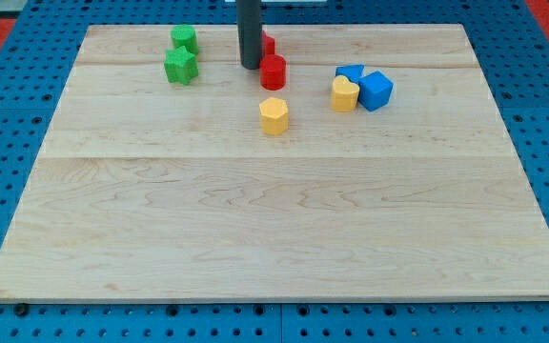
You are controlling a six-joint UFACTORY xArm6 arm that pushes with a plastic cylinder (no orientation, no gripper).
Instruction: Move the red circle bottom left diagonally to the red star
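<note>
Red circle (273, 72) stands near the top of the wooden tabletop (274, 219), slightly left of centre. My tip (250, 66), the tool's lower end, is a plain rod with nothing to spread or pinch; it sits just beside the circle's left. The red star (269, 44) is largely hidden behind the rod, just above the circle. A yellow block (274, 115) lies near, below the circle. Two green blocks (181, 66) (184, 39) sit at the view's left. A yellow heart-like block (344, 94) touches two blue blocks (376, 90) (350, 73) at the right.
</note>
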